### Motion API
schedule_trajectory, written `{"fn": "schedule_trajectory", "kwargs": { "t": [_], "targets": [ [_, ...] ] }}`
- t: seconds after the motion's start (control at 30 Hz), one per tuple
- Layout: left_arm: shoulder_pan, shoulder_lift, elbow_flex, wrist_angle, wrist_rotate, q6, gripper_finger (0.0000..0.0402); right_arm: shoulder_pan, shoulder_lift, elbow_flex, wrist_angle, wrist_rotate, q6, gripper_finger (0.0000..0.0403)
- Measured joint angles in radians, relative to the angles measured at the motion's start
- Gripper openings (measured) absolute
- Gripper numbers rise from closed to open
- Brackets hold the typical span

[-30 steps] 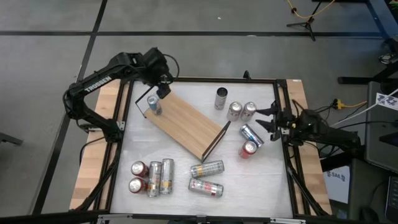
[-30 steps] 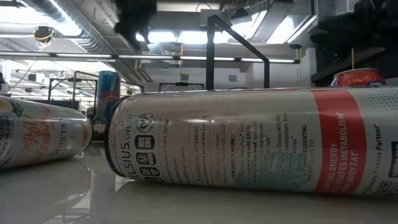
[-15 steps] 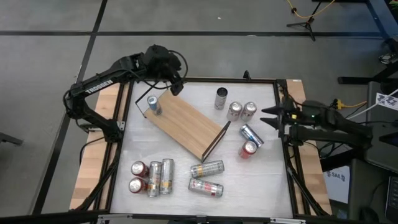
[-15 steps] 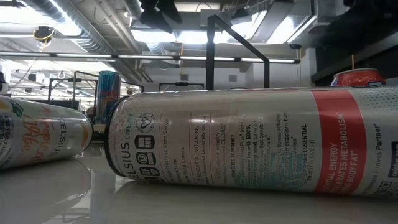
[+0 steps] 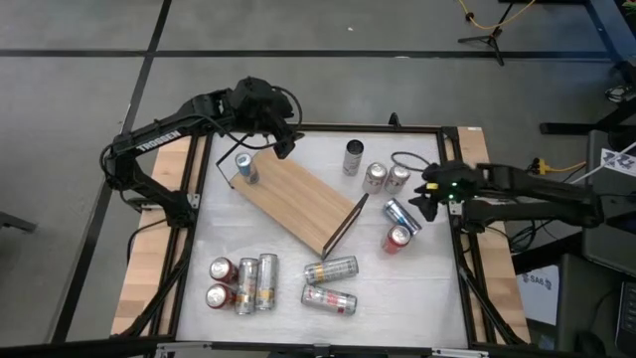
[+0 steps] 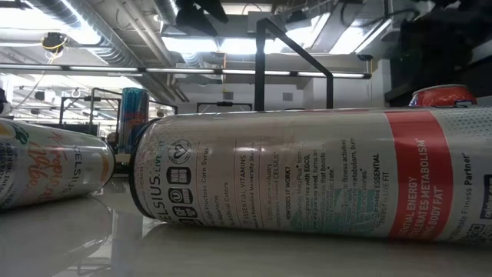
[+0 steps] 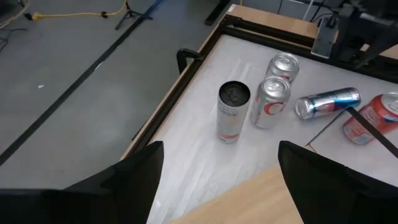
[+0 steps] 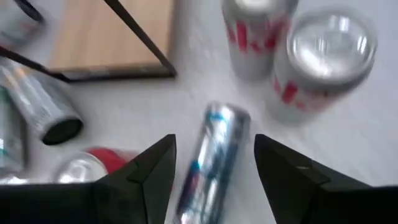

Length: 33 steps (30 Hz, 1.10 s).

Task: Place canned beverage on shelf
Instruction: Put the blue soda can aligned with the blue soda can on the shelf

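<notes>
Right tool (image 5: 425, 202), fingers apart, hovers over the lying blue can (image 8: 208, 163) near the surface's right edge; left tool (image 5: 285, 142), also apart, hangs above the shelf (image 5: 296, 199).

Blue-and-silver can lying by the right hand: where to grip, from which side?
Grip the blue-and-silver can mid-body from above, fingers across its width. It lies on its side, so the rounded flanks are free. The open right hand is already over it; the red can lies close by, so stay clear of that end.
</notes>
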Motion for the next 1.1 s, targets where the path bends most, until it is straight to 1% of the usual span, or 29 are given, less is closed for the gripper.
{"fn": "schedule_trajectory", "kwargs": {
  "t": [0.13,0.37,0.5,0.73,1.1],
  "targets": [
    [0.000,0.000,0.000,-0.002,0.000,0.000,0.0308,0.000,0.084,0.000,-0.049,-0.032,0.044,0.0214],
    [0.000,0.000,0.000,-0.002,0.000,0.000,0.0308,0.000,0.215,0.000,-0.061,-0.110,0.065,0.0214],
    [0.000,0.000,0.000,-0.002,0.000,0.000,0.0308,0.000,0.280,0.000,-0.060,-0.131,0.078,0.0214],
    [0.000,0.000,-0.001,-0.002,0.000,0.000,0.0308,0.000,0.368,0.000,-0.039,-0.131,0.094,0.0214],
    [0.000,0.000,-0.001,-0.002,0.000,0.000,0.0308,0.000,0.470,0.000,0.018,-0.127,0.102,0.0214]
  ]
}}
